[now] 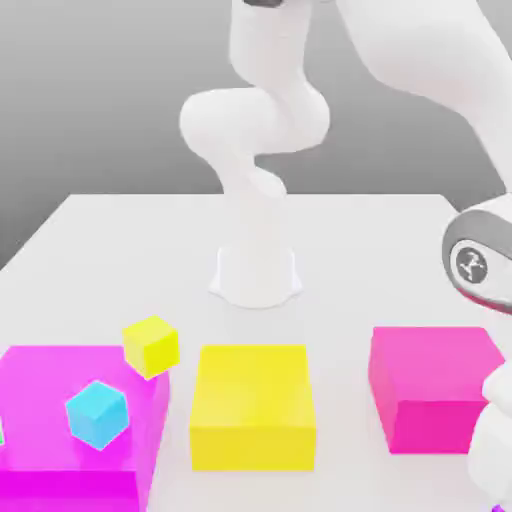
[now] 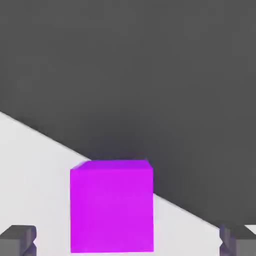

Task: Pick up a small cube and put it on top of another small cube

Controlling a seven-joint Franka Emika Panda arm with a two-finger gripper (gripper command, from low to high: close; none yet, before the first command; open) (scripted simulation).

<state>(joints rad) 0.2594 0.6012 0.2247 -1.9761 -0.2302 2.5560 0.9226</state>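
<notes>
No brand or lettering can be read on any block; the one mark is a small white emblem on the dark round cap (image 1: 470,264) of the white robot arm (image 1: 262,120), at the exterior view's right, and it is not legible as writing.

In the hand view, a small purple cube (image 2: 111,206) sits on the white desk (image 2: 35,165) near the desk's edge, with dark floor beyond it. It stands upright, flat on one face, with another face turned square to the camera; being a cube, it has no long axis. The pincer (image 2: 128,240) is spread wide with nothing in its grasp: its grey fingertips (image 2: 17,239) stand on either side of the cube, well clear of it.

In the exterior view, a small yellow cube (image 1: 151,346) stands flat, turned with an upright edge toward the camera, at the edge of a large magenta block (image 1: 60,400). A small cyan cube (image 1: 98,413), also flat and turned, rests on that block. A large yellow block (image 1: 252,405) sits in the middle, and a large pink block (image 1: 435,388) lies toward the exterior view's right.
</notes>
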